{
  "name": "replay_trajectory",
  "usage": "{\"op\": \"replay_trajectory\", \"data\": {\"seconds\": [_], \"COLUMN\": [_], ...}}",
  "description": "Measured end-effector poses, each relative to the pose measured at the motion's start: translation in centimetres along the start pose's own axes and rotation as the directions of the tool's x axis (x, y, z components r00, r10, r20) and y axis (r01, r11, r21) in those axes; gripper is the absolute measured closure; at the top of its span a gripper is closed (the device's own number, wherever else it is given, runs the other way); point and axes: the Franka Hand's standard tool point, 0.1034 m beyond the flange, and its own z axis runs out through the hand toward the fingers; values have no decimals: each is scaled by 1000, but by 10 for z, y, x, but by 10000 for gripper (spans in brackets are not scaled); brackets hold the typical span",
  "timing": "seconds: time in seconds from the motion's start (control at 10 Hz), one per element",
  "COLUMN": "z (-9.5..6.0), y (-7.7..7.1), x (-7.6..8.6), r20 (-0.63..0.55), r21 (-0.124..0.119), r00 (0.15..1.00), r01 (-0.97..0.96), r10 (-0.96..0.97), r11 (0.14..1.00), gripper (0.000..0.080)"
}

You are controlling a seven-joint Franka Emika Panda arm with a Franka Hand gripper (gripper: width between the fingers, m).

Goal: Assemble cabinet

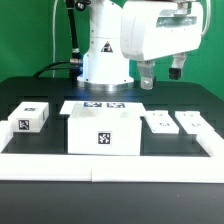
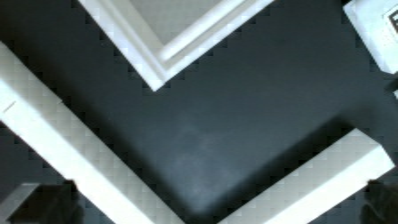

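White matte plastic: box-shaped cabinet body (image 1: pixel 102 135), square tag borne in front | flat panels (image 1: pixel 160 123) laid at 3 o'clock | fingers (image 1: pixel 147 77) held apart, empty.

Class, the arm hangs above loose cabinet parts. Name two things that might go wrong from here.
1. The small panels lie side by side near the open gripper; grasping one might nudge the other.
2. The cabinet body stands free, with no clamp visible; pushing a panel in could slide it.
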Motion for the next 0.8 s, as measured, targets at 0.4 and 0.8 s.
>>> {"op": "replay_trajectory", "data": {"seconds": [0.4,0.8], "z": [0,1], "y": [0,3], "x": [0,-2], "r20": [0,-10], "r21": [0,-13], "r00": [1000,998], "r01": [0,57], "r10": [0,-57], "r11": [1000,998], "gripper": [2,2]}}
